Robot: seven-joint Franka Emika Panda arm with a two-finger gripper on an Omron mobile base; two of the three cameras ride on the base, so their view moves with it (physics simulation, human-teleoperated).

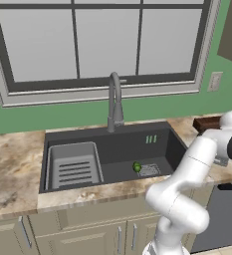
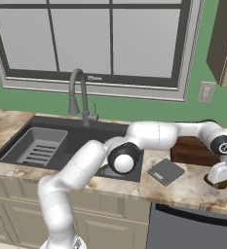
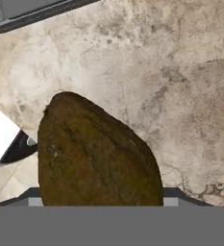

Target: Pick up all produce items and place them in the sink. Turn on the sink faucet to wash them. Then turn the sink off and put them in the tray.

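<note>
Marble table (image 3: 180, 72) carries the dark brown produce item (image 3: 96, 153), with the jaws set around it (contact appears made, lift not yet). Green produce item (image 1: 136, 167) already lies in the sink (image 1: 157, 137) — faucet (image 1: 115, 99) wash and transfer to the tray (image 2: 193, 150) remain.

sink (image 1: 117, 144): set in the tabletop (image 1: 13, 164), faucet (image 1: 115, 102) behind it
rack (image 1: 72, 167): in sink's left half
tray (image 2: 193, 151): right of sink

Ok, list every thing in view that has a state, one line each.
green produce item: lying in the sink, beside the drain grate.
brown produce item: on the counter, close against the hand.
sink: no water visible.
sink faucet: no water running.
tray: on the counter, contents hidden by the arm.
fingers: around the brown produce item, grip uncertain.
</note>
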